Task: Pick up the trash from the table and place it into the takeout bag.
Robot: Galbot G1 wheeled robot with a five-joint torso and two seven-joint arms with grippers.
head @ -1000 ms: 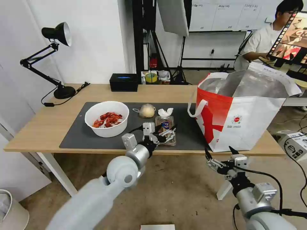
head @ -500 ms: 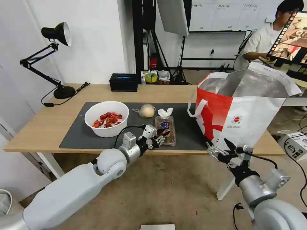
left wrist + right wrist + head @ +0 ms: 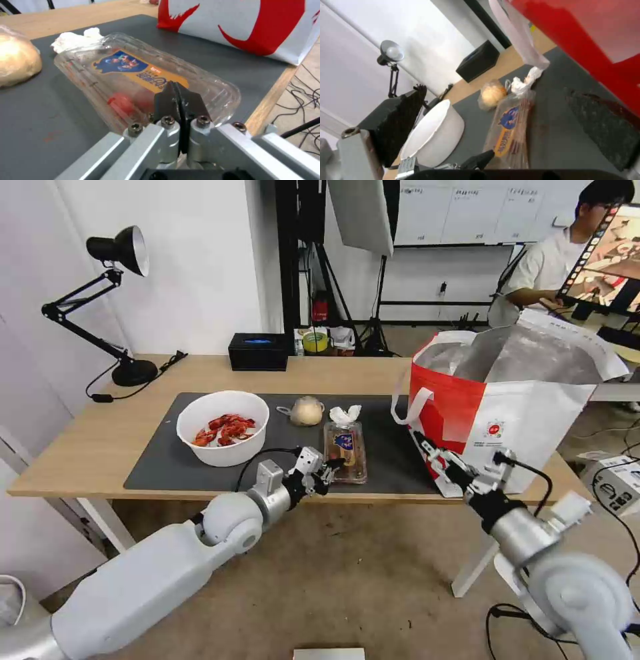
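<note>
At the near edge of the bench point(image 3: 87, 447), the left gripper point(image 3: 328, 471) sits at the near end of the clear hinged tray point(image 3: 345, 449), its jaws pressed together with no gap visible in the left wrist view; whether they pinch the tray's rim cannot be made out. Red scraps inside the tray point(image 3: 133, 75) blur behind the ribbed plastic. To the right, the right gripper point(image 3: 435, 457) hovers in front of the near left corner of the takeout bag point(image 3: 527, 427), jaws spread wide and holding nothing; in the right wrist view one finger point(image 3: 403, 127) looms dark and out of focus, cut off by the frame.

On the dark grey mat point(image 3: 160, 467), left of the tray, stands the white bowl point(image 3: 223, 427) with red crayfish shells. Just beyond the tray's far end lies the crumpled tissue point(image 3: 345, 414), touching it, and to the left of that, the small clear bag with a beige lump point(image 3: 305, 411). The takeout bag stands open at the right end of the bench, its far rim in full view against the background, its foil-lined interior plainly visible to the head camera.

At the far edge sit a black box point(image 3: 257, 351) and, far left, a black desk lamp point(image 3: 113, 300).
</note>
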